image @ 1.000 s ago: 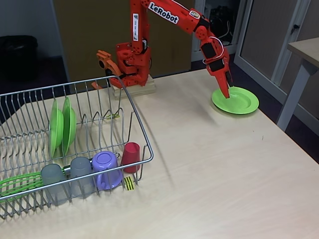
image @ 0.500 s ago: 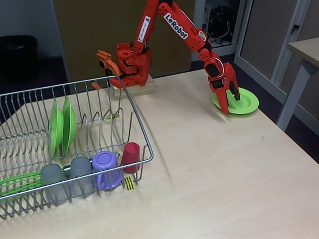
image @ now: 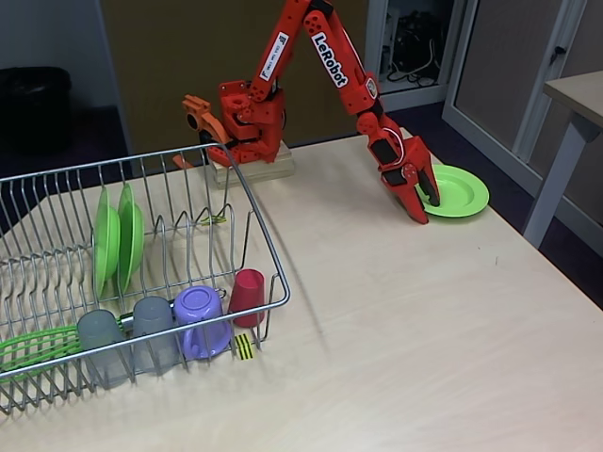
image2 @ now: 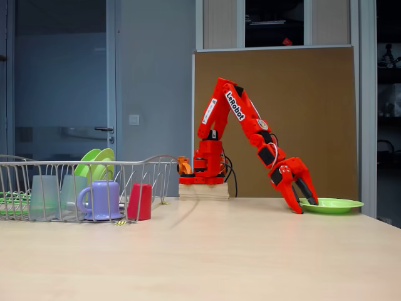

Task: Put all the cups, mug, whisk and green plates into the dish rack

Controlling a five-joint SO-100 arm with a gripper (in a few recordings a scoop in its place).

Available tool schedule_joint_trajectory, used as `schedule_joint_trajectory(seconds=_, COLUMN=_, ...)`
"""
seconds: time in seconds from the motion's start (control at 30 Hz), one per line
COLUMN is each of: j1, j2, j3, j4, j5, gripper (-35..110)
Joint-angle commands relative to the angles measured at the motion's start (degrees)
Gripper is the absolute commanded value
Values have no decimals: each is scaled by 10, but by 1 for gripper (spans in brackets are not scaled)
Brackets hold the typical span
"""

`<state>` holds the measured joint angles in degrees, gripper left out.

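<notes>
The red two-finger gripper (image: 425, 209) is reaching down at the near-left rim of the round lime-green plastic plate (image: 457, 191), its jaws spread apart, one finger lying over the rim and the other tip pressing the pale wooden table (image: 396, 320) just beside it. In the side-on fixed view the gripper (image2: 303, 205) is sitting at nine o'clock of that plate (image2: 335, 204), fingertips down at table level. The plate is lying flat, well apart from the large silver wire dish rack (image: 259, 240), which is sitting at about eight o'clock from it. Inside the rack, two more green plates (image: 117, 240) are standing upright on edge between prongs. Along the front wall, the green-wired whisk (image: 36, 347) is lying flat, then two frosted-grey tumblers (image: 127, 344), the lilac mug (image: 201, 322) and the small red cup (image: 247, 296), all upside down. A yellow-and-black striped tag (image: 244, 347) is lying flat on the table at the rack's front.
</notes>
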<state>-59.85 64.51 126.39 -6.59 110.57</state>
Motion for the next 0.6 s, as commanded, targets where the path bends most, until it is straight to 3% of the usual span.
schedule_joint_trajectory(seconds=0.0, j1=10, j2=10, j3=50, j4=-16, j5=-28, gripper=0)
schedule_joint_trajectory(seconds=0.2, j1=30, j2=96, j3=113, j4=37, j5=-116, gripper=0)
schedule_joint_trajectory(seconds=0.57, j1=149, j2=334, j3=13, j4=471, j5=-440, gripper=0)
